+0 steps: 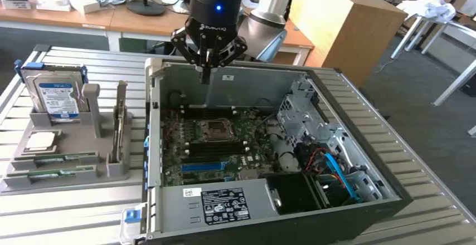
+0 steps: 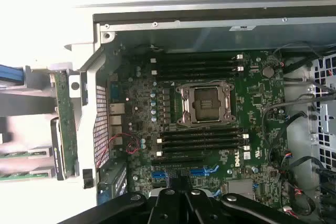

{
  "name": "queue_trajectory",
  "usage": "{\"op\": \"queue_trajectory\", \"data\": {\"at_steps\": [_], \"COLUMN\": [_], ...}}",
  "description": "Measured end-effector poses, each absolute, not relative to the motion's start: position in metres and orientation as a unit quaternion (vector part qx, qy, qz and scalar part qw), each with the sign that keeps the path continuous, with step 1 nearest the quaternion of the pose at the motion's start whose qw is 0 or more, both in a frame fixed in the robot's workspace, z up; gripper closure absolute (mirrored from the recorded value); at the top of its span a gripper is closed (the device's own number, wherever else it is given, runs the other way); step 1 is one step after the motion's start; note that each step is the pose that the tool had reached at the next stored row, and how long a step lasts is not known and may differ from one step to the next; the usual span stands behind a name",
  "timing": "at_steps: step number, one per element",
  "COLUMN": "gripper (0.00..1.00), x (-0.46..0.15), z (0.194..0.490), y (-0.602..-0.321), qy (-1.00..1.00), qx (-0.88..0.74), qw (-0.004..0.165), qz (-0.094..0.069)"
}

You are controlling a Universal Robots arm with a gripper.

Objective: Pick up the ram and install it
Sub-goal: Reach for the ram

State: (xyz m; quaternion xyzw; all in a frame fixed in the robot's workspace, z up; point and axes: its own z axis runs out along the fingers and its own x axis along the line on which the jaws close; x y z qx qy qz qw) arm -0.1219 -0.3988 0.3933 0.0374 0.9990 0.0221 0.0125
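Although the claw (image 1: pixel 207 73) hangs over the far rim of the open computer case (image 1: pixel 246 83), clenched tight with nothing between its black metal fingers, the job looks to me barely begun. The ram (image 1: pixel 59 157) stands on its long edge in a groove of the grey moulded holder (image 1: pixel 115 170) on the slatted metal desk (image 1: pixel 74 217), well apart from the claw on the exterior view's left. A second stick (image 1: pixel 51 174) stands just beside it. Both are thin green boards with pale label strips, and nothing touches them.

Inside the case, the motherboard (image 2: pixel 252 93) is a matt green sheet crowded with small cans and connectors. Its long black memory slots (image 2: pixel 199 141), on either side of the square metal-framed processor socket (image 2: pixel 205 103), all look empty, with white latches at their ends. So picking up and seating are both left to do. The holder also carries a silver hard drive (image 1: pixel 56 96) with a blue label, standing upright, and a square silver chip (image 1: pixel 41 140).
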Motion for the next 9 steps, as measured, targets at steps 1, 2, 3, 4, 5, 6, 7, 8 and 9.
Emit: {"op": "queue_trajectory", "data": {"at_steps": [1,2,3,4,5,6,7,8,9], "gripper": [0.9,0.9,0.9,0.9,0.9,0.9,0.9,0.9,0.9], "x": [-0.1219,-0.1219,-0.1219,-0.1219,-0.1219,-0.1219,-0.1219,-0.1219,-0.1219], "z": [0.3933,0.3933,0.3933,0.3933,0.3933,0.3933,0.3933,0.3933,0.3933], "y": [-0.3988,-0.3989,-0.3989,-0.3989,-0.3989,-0.3988,-0.3989,-0.3989,-0.3988], "qy": [0.999,0.999,0.999,0.999,0.999,0.999,0.999,0.999,0.999], "qx": [0.037,0.037,0.037,0.037,0.037,0.037,0.037,0.037,0.037], "qw": [0.012,0.012,0.012,0.012,0.012,0.012,0.012,0.012,0.012], "qz": [0.022,0.022,0.022,0.022,0.022,0.022,0.022,0.022,0.022]}}
